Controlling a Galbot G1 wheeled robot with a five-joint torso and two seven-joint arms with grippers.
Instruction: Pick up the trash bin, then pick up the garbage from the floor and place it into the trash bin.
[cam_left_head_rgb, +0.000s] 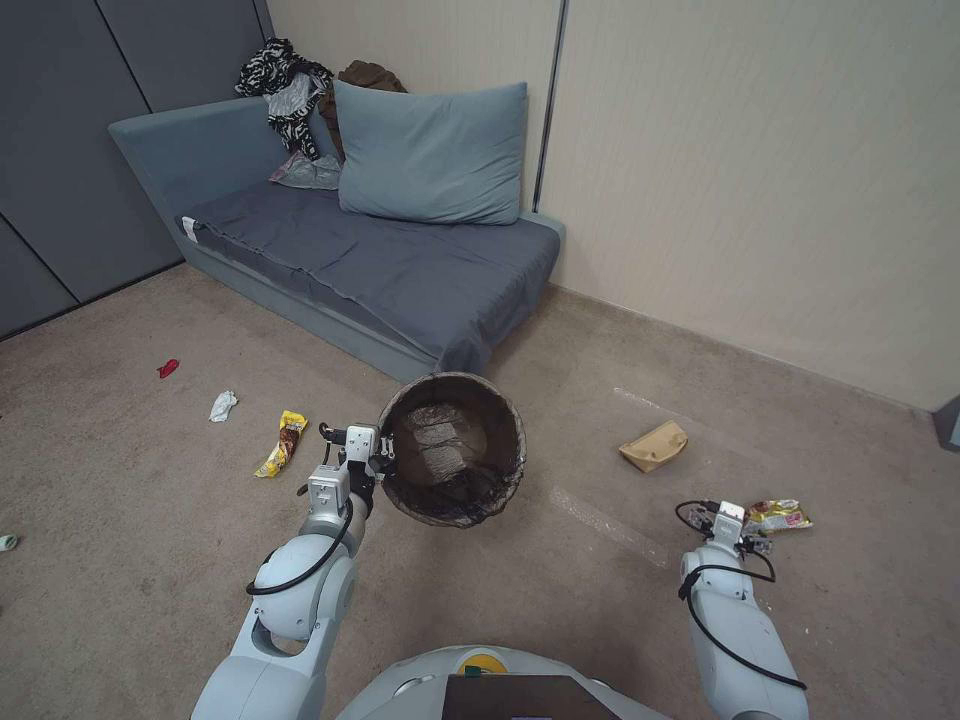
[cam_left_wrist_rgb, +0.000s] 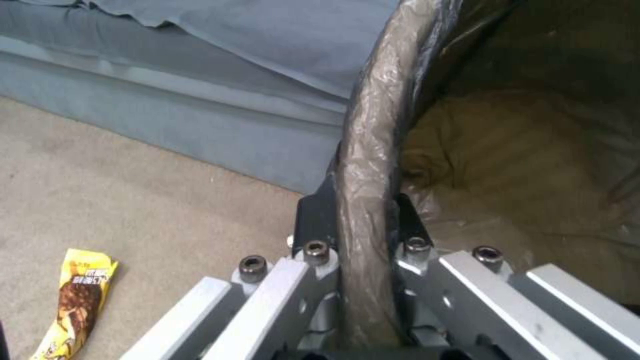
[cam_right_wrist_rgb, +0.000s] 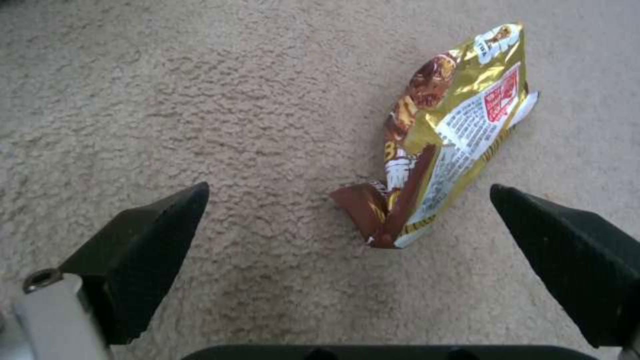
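The trash bin (cam_left_head_rgb: 452, 448), round and lined with a dark bag, hangs tilted above the carpet in front of the sofa. My left gripper (cam_left_head_rgb: 384, 462) is shut on its bag-covered rim (cam_left_wrist_rgb: 367, 200), one black finger on each side. My right gripper (cam_left_head_rgb: 745, 532) hovers low at the right, open, fingers (cam_right_wrist_rgb: 140, 250) spread wide over the carpet. A yellow-and-brown snack wrapper (cam_right_wrist_rgb: 447, 140) lies flat between and just beyond them; it also shows beside the gripper in the head view as the wrapper (cam_left_head_rgb: 778, 516). More garbage lies around: another yellow wrapper (cam_left_head_rgb: 283, 443), a brown paper bag (cam_left_head_rgb: 654, 445).
A grey-blue sofa (cam_left_head_rgb: 380, 260) with a pillow and clothes stands against the wall behind the bin. A white tissue (cam_left_head_rgb: 222, 405) and a small red scrap (cam_left_head_rgb: 168, 368) lie on the carpet at the left. Open carpet spreads between the two arms.
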